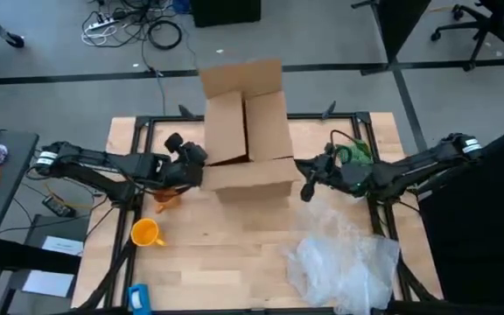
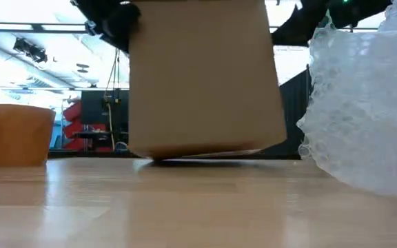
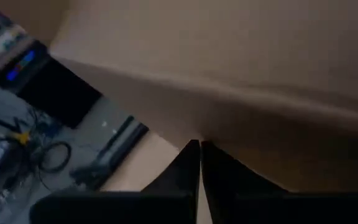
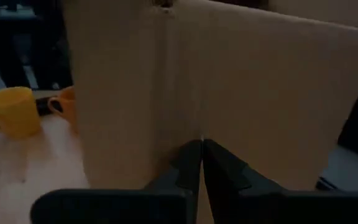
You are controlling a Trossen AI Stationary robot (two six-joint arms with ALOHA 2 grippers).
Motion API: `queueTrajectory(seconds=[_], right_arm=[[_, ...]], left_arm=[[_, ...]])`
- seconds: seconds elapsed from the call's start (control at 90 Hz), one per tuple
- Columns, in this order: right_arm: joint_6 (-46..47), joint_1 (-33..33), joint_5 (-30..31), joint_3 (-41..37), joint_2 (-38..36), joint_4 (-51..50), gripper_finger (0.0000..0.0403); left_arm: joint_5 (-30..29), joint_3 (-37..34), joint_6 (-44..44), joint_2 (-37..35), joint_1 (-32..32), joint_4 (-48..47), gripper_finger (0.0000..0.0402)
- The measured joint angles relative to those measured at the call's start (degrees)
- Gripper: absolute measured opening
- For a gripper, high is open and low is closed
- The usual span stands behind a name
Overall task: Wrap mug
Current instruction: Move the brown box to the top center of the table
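Note:
The yellow-orange mug (image 1: 147, 232) (image 4: 11, 112) stands upright on the table's left side, and no gripper is near it. A tall cardboard box (image 1: 248, 149) (image 2: 205, 76) with its flaps open stands in the middle of the table. My left gripper (image 1: 198, 168) (image 3: 199, 146) is shut, its tips against the box's left wall. My right gripper (image 1: 307, 184) (image 4: 201, 144) is shut, its tips against the box's right wall. In the low view the box's bottom edge (image 2: 205, 153) runs slightly aslant. I cannot tell whether the box is clear of the table. My left gripper presses its shut fingertips (image 3: 191, 152) against the box's left wall (image 3: 229, 118), high on the box. It comes nearly level from the table's left side. My right gripper presses its shut fingertips (image 4: 192, 152) against the box's right wall (image 4: 229, 112), near a vertical crease. It comes level from the table's right side.
A second, more orange mug (image 1: 166, 199) (image 2: 19, 134) (image 4: 64, 106) sits under my left arm, close to the box. A crinkly clear plastic sheet (image 1: 344, 262) (image 2: 364, 103) lies heaped at the near right. A small blue object (image 1: 138, 297) lies at the near left edge.

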Motion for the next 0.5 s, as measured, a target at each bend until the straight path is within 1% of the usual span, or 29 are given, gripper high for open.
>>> queueTrajectory(seconds=[0.111,0.178,0.311,0.411,0.467,0.5], right_arm=[[0.19,1.51,1.39,0.0,-3.36,-6.33,0.0],[1.52,1.93,3.29,0.09,-5.58,-12.2,0.0],[7.6,0.97,5.92,0.09,-9.27,-23.8,0.0],[11.88,-0.77,5.48,0.09,-10.92,-29.81,0.0],[14.54,-1.68,3.59,0.07,-11.31,-31.77,0.0],[15.74,-2.11,1.47,0.07,-11.37,-31.93,0.0]], left_arm=[[-0.72,0.02,1.66,1.13,1.5,0.86,0.0],[-0.98,0.02,1.89,1.8,2.52,0.56,0.0],[-1.3,0.02,2.22,1.73,3.84,-0.78,0.0],[-1.44,0.02,2.18,0.75,4.01,-5.33,0.0],[-1.41,0.07,0.9,-0.39,3.97,-8.39,0.0],[-0.99,0.4,-0.37,-1.1,3.76,-10.85,0.0]])
